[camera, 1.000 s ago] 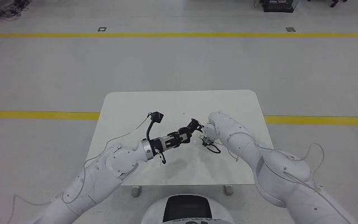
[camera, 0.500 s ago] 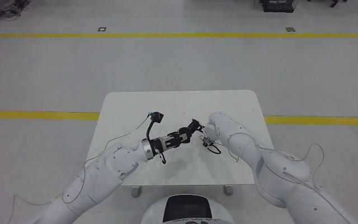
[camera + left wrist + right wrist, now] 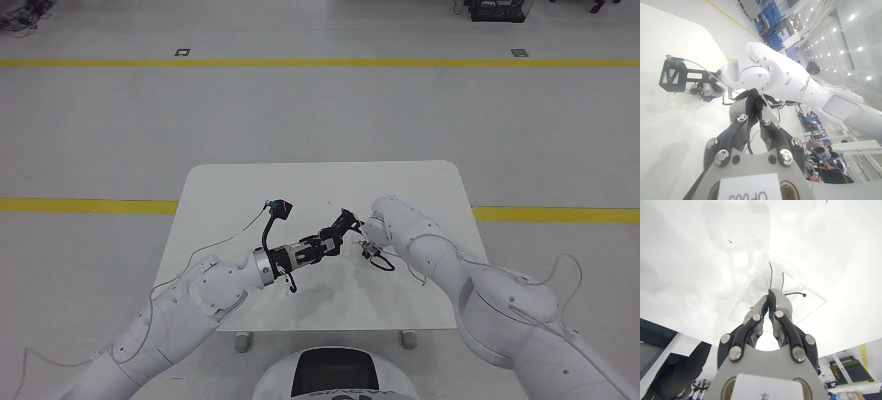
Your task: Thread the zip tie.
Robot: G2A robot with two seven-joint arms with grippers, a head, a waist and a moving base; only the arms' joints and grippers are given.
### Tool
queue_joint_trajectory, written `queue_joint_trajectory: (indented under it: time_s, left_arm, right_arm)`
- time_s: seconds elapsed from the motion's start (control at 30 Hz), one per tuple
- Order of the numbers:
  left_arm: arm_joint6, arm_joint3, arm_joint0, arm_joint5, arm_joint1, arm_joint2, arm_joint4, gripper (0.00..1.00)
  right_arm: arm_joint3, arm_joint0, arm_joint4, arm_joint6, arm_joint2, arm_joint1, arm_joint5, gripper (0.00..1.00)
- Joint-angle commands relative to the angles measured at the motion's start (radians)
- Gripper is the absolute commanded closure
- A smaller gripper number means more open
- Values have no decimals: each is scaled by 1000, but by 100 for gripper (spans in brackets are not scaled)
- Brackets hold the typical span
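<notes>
My left gripper point(image 3: 753, 97) is shut on a black zip tie point(image 3: 749, 132), whose strap runs back between the fingers toward the wrist. In the top view this gripper point(image 3: 347, 219) hangs above the middle of the white table point(image 3: 220, 200). Just beside it, my right gripper point(image 3: 368, 250) points down at the table. In its own view the right gripper point(image 3: 769, 292) is shut, tips pressed together over a clear tray point(image 3: 815, 306). Black zip ties point(image 3: 797, 293) lie on that tray. One strand point(image 3: 770, 273) runs up to the fingertips; I cannot tell whether it is pinched.
The right arm's wrist joint bulges close to the left gripper. A black camera bracket point(image 3: 672, 75) on the right wrist stands low over the table. The table's far half and left side are bare.
The right arm has edged slightly to the left. The left arm and its zip tie have stayed put.
</notes>
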Motion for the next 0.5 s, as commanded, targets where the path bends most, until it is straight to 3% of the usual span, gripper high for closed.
queue_joint_trajectory:
  time_s: [0.0, 0.47]
  left_arm:
    - [0, 0, 0, 0, 0, 0, 0, 100]
    - [0, 0, 0, 0, 0, 0, 0, 100]
  right_arm:
    - [-8, 3, -2, 3, 0, 3, 0, 100]
    - [-84, 24, 13, 26, 0, 45, 0, 100]
